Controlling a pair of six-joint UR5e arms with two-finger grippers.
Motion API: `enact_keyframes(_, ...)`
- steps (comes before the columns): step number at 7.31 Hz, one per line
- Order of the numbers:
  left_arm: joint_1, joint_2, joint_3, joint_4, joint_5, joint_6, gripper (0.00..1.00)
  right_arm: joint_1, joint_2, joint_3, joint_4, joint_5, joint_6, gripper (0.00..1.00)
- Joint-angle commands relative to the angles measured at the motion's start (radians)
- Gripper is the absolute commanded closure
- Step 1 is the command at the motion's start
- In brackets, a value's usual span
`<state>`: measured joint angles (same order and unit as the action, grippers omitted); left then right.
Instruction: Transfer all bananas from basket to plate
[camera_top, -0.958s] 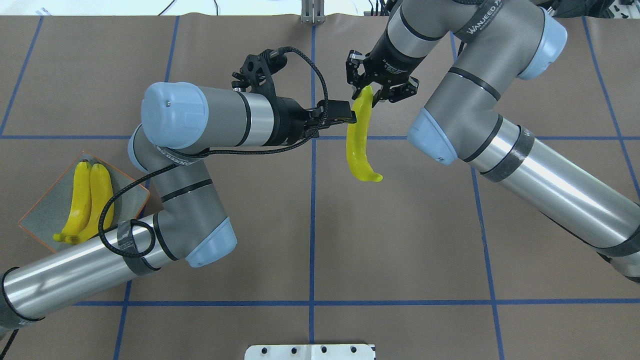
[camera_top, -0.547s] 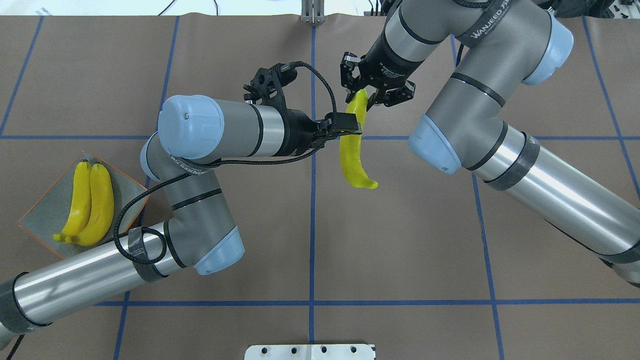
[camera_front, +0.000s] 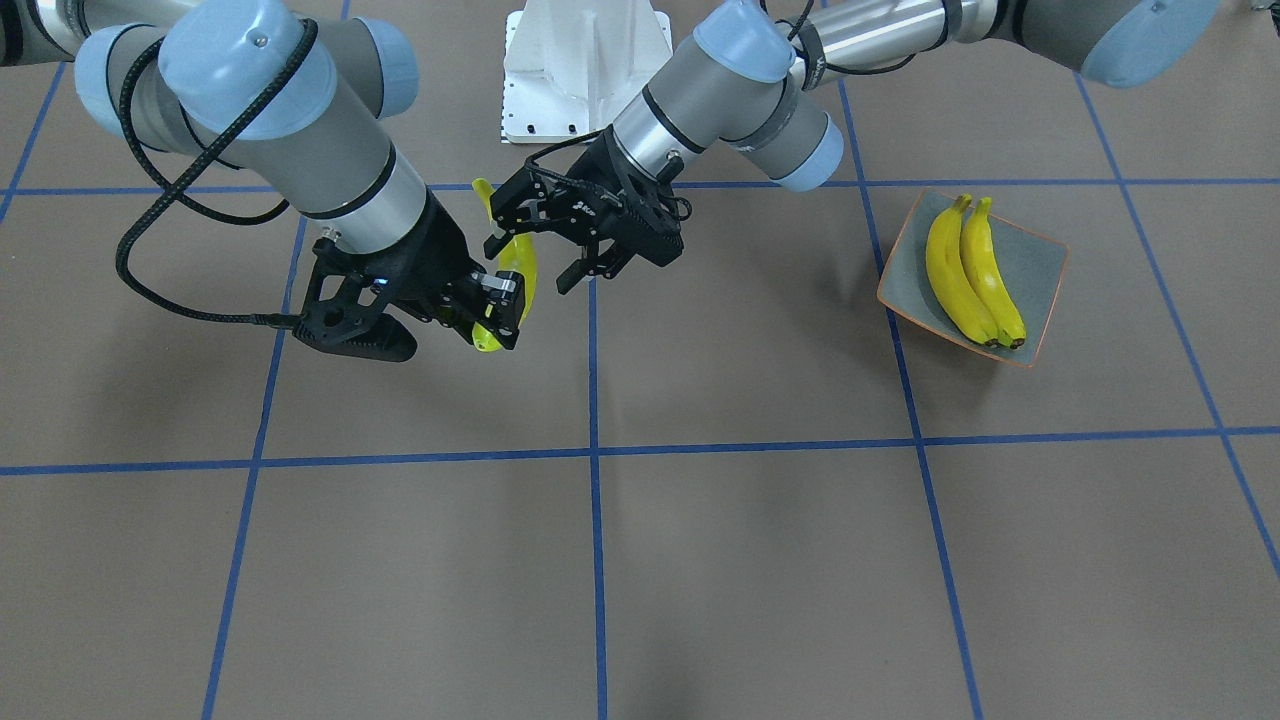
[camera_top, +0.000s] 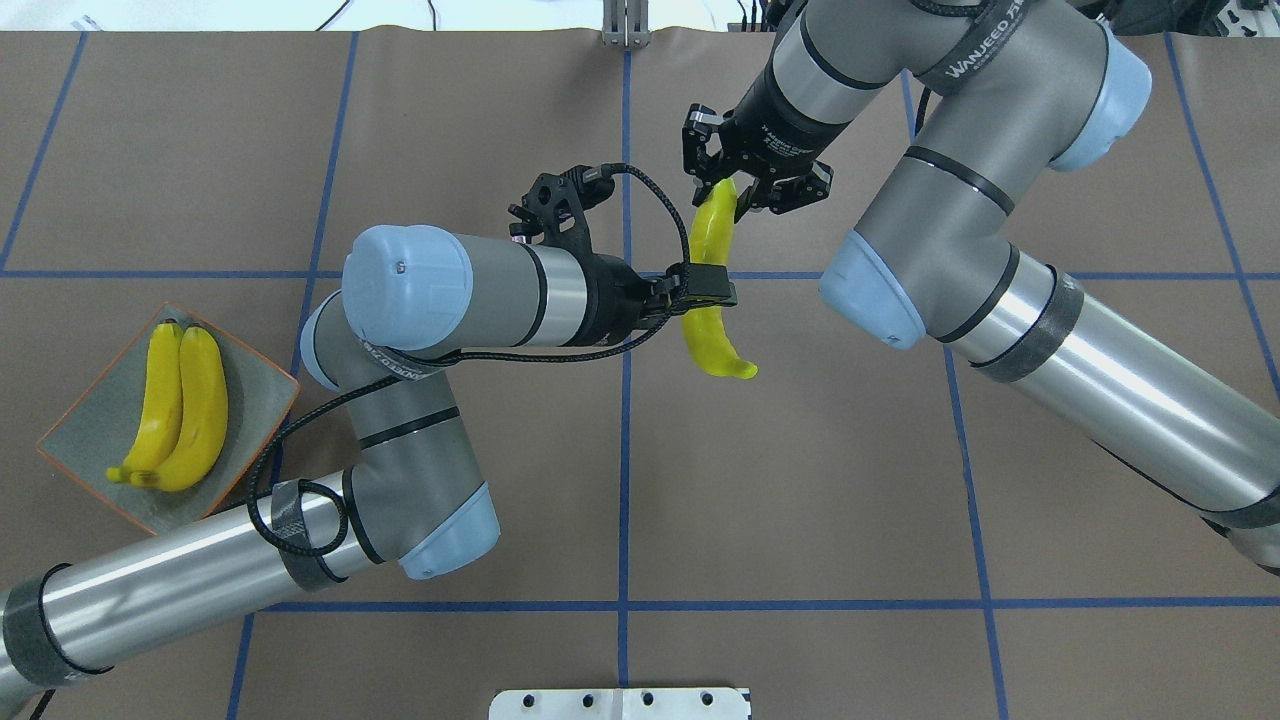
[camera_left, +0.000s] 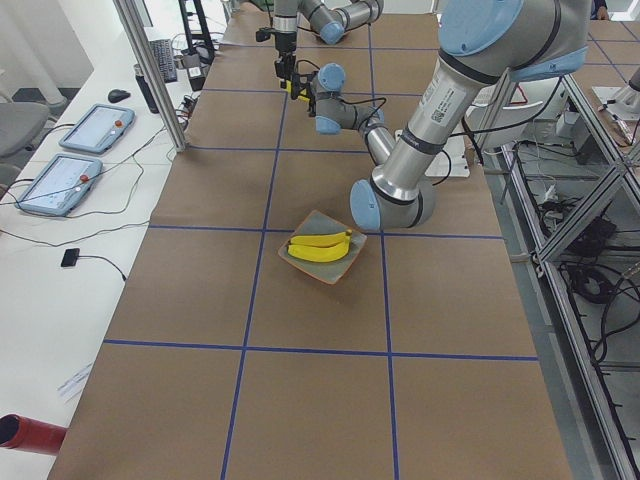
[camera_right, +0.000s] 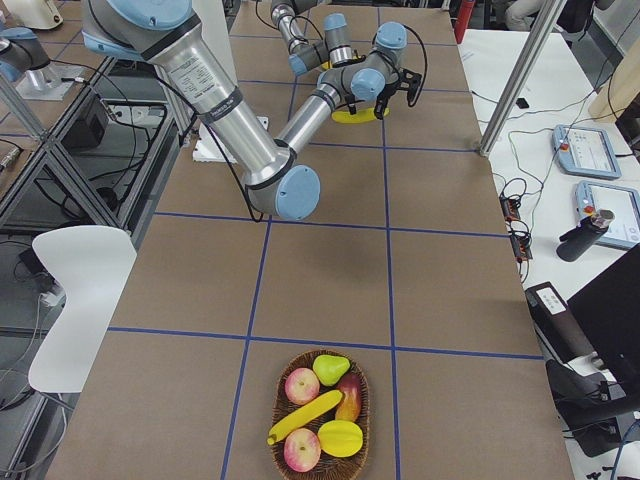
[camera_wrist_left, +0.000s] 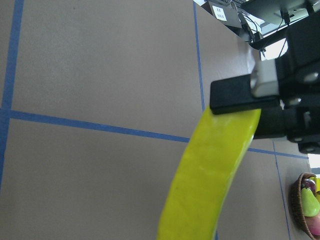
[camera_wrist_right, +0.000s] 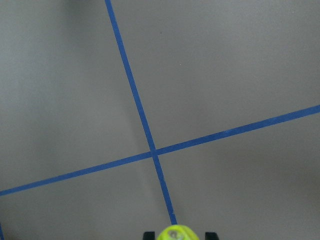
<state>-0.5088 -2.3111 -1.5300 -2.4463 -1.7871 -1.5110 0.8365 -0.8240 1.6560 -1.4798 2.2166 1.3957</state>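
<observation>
I've got the held banana (camera_top: 712, 330) up in the air over the middle of the table (camera_top: 800, 480), just right of the centre line. From overhead its length runs from the robot's edge toward the far edge, the free tip curling right. The right gripper (camera_top: 725, 192) comes down on the far end and pinches it: in the left wrist view I see one flat black pad (camera_wrist_left: 235, 97) pressed on that end, the second finger behind it. The right wrist view gives me only a yellow tip between two finger ends at the bottom edge. The left gripper (camera_front: 535, 252) reaches in sideways at the middle of the fruit with its jaws spread to either side of it; from overhead one finger (camera_top: 712, 283) lies across it. Whether that finger touches the skin I cannot tell.

The plate (camera_top: 95, 425) sits on the left half of the table, turned cornerwise to the edges, well apart from both grippers. In it lie two bananas (camera_top: 185, 405) side by side, touching, stems toward the robot's edge.

The basket (camera_right: 366, 420) stands near the table's right edge. A fourth banana (camera_right: 305, 418) lies in it among apples (camera_right: 301, 385) and a pear (camera_right: 331, 369)
</observation>
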Motion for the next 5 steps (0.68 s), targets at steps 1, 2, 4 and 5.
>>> enact_keyframes(1, 0.012, -0.027, 0.025, 0.0, 0.0, 0.0, 0.0, -0.001, -0.001, 0.002, -0.001, 0.0, 0.0, 1.0)
enact_keyframes(2, 0.012, -0.033, 0.033, 0.0, 0.0, -0.002, 0.0, -0.001, -0.001, 0.002, -0.001, 0.002, 0.0, 1.0)
enact_keyframes(4, 0.01, -0.033, 0.033, -0.002, 0.0, 0.0, 0.22, 0.001, -0.01, 0.016, -0.001, 0.002, -0.001, 1.0)
enact_keyframes(5, 0.01, -0.03, 0.034, -0.002, -0.002, 0.0, 0.36, 0.001, -0.026, 0.033, -0.001, 0.005, -0.001, 1.0)
